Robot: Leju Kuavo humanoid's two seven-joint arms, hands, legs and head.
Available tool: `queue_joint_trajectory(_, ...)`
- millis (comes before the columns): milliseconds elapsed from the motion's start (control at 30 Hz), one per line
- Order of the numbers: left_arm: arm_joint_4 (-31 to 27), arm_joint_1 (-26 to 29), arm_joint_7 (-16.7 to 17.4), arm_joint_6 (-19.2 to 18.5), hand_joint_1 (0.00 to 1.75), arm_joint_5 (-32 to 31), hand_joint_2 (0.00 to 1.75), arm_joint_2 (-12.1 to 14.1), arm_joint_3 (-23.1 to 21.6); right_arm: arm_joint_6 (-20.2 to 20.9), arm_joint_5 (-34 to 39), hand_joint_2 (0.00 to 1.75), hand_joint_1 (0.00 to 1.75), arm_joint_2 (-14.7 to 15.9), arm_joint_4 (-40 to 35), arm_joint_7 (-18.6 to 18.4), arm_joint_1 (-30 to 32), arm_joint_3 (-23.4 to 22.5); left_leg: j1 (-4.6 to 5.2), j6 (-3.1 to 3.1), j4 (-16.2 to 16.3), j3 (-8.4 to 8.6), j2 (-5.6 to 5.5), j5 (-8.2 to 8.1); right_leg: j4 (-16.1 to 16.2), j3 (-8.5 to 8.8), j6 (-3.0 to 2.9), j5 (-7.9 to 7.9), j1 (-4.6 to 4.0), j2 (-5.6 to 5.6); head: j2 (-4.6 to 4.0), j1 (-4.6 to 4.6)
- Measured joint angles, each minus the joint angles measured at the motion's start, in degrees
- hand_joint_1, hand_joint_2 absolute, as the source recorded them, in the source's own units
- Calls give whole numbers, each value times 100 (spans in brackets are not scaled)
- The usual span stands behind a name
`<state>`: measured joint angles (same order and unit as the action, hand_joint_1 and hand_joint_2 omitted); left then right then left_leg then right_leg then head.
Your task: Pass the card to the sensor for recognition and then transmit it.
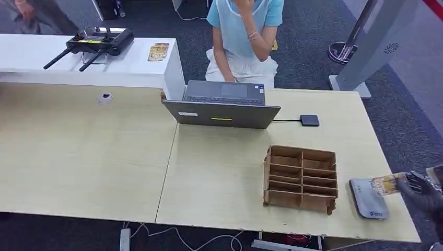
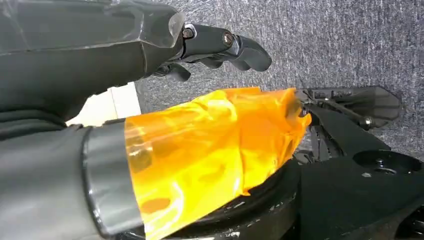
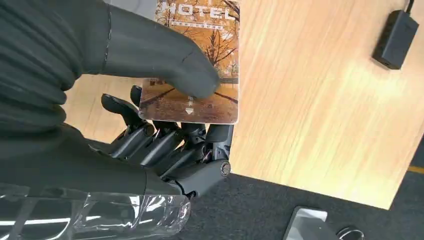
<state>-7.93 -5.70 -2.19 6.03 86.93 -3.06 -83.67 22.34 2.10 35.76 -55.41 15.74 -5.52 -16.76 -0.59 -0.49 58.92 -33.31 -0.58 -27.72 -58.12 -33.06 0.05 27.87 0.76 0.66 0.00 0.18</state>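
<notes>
My right hand (image 1: 422, 189) holds an orange hotel card (image 1: 387, 183) at the table's right front corner, just over the grey sensor pad (image 1: 369, 198). In the right wrist view the thumb (image 3: 165, 60) presses the card (image 3: 210, 55) onto the darker fingers (image 3: 165, 142) beneath it. My left hand (image 2: 220, 47) hangs over grey carpet with its fingers curled in and nothing between them; an orange film covers its thumb (image 2: 210, 150).
A cardboard divider box (image 1: 300, 179) stands left of the sensor. An open laptop (image 1: 222, 107) and a small black device (image 1: 309, 120) lie further back, with a person (image 1: 243, 39) seated behind. A white counter (image 1: 136, 68) carries a black controller (image 1: 96, 43).
</notes>
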Motion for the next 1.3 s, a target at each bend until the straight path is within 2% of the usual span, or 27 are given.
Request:
queue_joint_trajectory(667, 0, 1, -160, -17, 0, 0, 0, 2, 0, -258, -450, 175, 175, -221, 457, 214, -8, 131, 1, 0, 0, 0, 0, 0, 0, 0, 0, 0, 1, 0, 2, 0)
queue_joint_trajectory(1000, 0, 1, -166, -39, 0, 4, 0, 2, 0, -465, -905, 175, 175, -341, 640, 173, -60, 131, 0, 0, 0, 0, 0, 0, 0, 1, 0, 0, 0, 1, 0, -2)
queue_joint_trajectory(1300, 0, 1, -166, -42, 0, 17, 0, 2, 0, -588, -1031, 175, 175, -398, 713, 131, -130, 131, 0, 0, 0, 1, 1, 0, 0, 1, 0, 0, 0, 0, 2, 0)
